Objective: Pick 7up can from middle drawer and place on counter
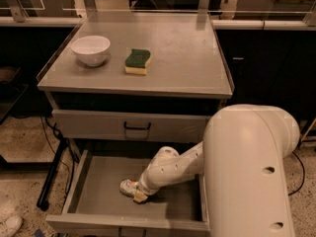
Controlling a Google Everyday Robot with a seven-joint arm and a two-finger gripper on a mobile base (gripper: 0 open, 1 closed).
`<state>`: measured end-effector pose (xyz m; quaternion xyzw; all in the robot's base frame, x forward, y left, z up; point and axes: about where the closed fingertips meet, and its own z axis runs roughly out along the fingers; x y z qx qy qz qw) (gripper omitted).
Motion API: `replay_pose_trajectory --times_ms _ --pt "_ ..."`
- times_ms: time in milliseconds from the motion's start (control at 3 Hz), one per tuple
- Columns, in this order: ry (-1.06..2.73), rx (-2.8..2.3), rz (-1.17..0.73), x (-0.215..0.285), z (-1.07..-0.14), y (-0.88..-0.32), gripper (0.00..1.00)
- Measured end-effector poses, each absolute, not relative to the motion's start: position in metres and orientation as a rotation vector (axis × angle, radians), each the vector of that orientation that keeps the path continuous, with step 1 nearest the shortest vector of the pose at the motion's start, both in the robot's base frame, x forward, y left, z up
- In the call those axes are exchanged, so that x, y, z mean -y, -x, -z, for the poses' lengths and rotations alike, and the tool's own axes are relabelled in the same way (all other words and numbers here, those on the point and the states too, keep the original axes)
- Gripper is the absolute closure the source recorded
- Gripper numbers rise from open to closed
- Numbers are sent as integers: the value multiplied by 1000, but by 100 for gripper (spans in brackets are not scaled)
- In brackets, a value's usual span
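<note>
The 7up can (pixel 126 186), small, dented and silvery with red marks, lies in the open middle drawer (pixel 96 191), left of its centre. My gripper (pixel 134 192) reaches down into the drawer from the right and is shut on the can, with one tan fingertip (pixel 140 197) showing on its near side. The far side of the can is hidden by the wrist. Above it, the counter (pixel 182 58) is a flat grey top.
A white bowl (pixel 91 49) and a green-and-yellow sponge (pixel 138 61) sit on the counter's left half. The top drawer (pixel 137 128) is closed. My bulky white arm (pixel 247 172) covers the drawer's right side. Cables (pixel 49 127) hang at the cabinet's left.
</note>
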<state>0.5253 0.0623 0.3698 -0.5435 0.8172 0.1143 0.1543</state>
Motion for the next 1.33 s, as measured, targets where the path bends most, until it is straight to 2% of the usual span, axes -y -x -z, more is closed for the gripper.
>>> replay_pose_trajectory --times_ms 333,1333 --pt "1558 -2342 -328 -62 -370 -525 100" --pt "1517 -2210 -286 -46 -436 -511 100"
